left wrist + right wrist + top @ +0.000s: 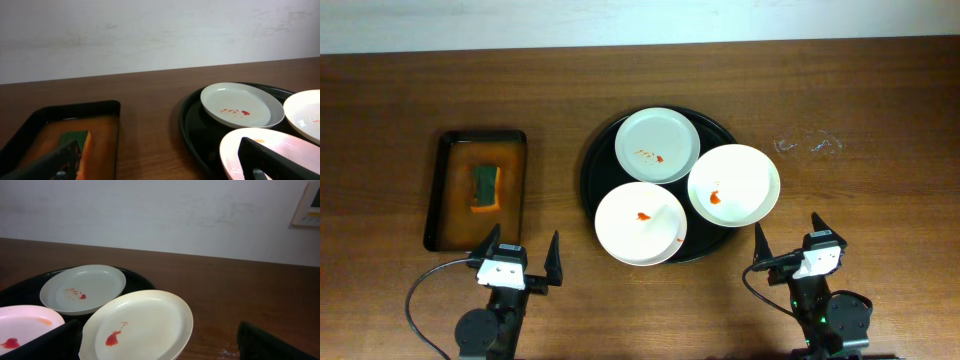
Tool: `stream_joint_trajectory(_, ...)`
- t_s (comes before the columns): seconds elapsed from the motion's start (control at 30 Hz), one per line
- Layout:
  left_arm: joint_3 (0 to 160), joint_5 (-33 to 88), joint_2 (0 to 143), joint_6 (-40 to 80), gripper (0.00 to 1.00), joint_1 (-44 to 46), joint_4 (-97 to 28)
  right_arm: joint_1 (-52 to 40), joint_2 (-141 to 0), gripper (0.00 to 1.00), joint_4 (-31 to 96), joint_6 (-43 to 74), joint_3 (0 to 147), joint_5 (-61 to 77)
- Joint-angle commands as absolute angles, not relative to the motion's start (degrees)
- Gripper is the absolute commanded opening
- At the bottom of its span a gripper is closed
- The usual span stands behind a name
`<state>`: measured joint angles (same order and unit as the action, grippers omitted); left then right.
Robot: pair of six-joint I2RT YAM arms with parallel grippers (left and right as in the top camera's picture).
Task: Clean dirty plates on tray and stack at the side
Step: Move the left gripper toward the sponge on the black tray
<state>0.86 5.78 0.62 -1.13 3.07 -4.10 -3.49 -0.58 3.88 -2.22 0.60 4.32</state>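
Three white plates with red sauce smears lie on the round black tray (600, 158): a back plate (658, 145), a front plate (640, 223) and a right plate (734, 185) that overhangs the tray's rim. My left gripper (521, 257) is open and empty near the table's front edge, left of the tray. My right gripper (788, 241) is open and empty, just in front of the right plate. The left wrist view shows the tray (192, 125), back plate (241, 105) and front plate (235, 152). The right wrist view shows the right plate (145, 322) and back plate (82, 287).
A rectangular black tray (443, 190) at the left holds brownish liquid and a green and orange sponge (485, 187), also in the left wrist view (75, 145). Whitish marks (808, 144) lie on the wooden table right of the round tray.
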Motion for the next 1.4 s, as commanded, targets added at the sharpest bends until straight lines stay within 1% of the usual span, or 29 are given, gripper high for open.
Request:
stream_joint_trajectory(0.0, 0.5, 5.6, 0.7, -2.2, 0.99, 3.3, -4.2, -3.7, -0.5, 0.99, 4.3, -2.6, 0.3, 2.5)
stream_joint_trajectory(1.2, 1.2, 5.8, 0.7, -2.2, 0.99, 3.3, -4.3, -3.7, -0.5, 0.99, 4.3, -2.5, 0.7, 3.2)
stream_joint_trajectory(1.3, 4.4, 5.6, 0.8, -2.2, 0.99, 3.3, -8.4, -3.7, -0.5, 0.99, 5.2, 0.2, 2.4, 3.1)
stream_joint_trajectory(1.37, 8.6, 3.4, 2.6, -2.2, 0.99, 3.3, -13.2, -3.7, -1.0, 0.99, 8.7, 0.9, 4.7, 3.1)
